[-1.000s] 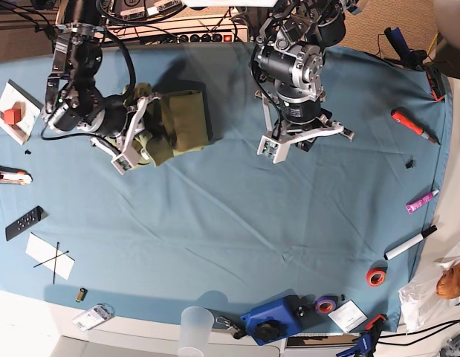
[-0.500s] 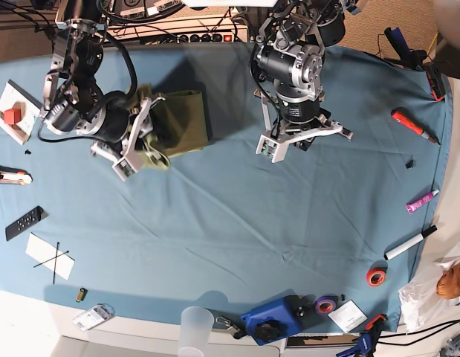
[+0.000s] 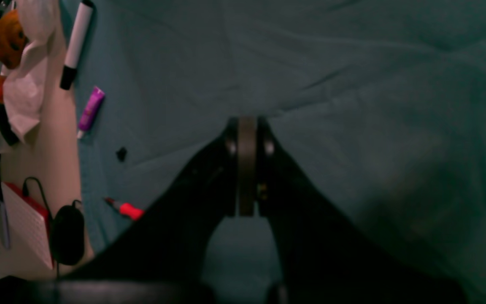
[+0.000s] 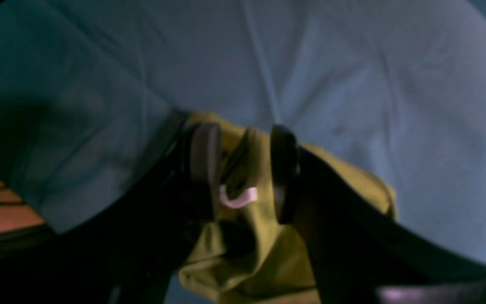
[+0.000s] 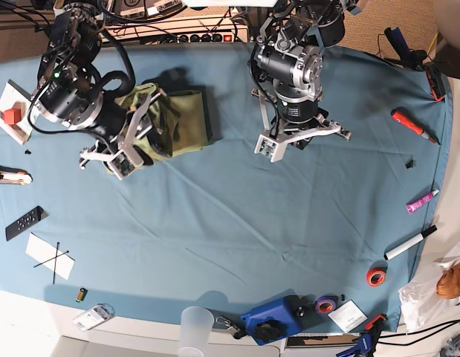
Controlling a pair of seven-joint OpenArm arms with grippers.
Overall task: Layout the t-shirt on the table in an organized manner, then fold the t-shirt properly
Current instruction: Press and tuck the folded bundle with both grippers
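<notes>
The base view is bright and even, its edges bowed, with soft shadows beside each arm. Both wrist views are dim and blurred, their fingers (image 4: 203,169) dark silhouettes.

Base cam overhead on whole table (image 5: 237,223); wrist cams close, angled down at the cloth.

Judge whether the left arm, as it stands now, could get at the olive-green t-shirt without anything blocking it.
Probably yes. The left pincer is shut and empty over bare blue table, and only open cloth lies between it and the t-shirt. The right pincer already straddles the shirt's far side, so crowding there is possible.
</notes>
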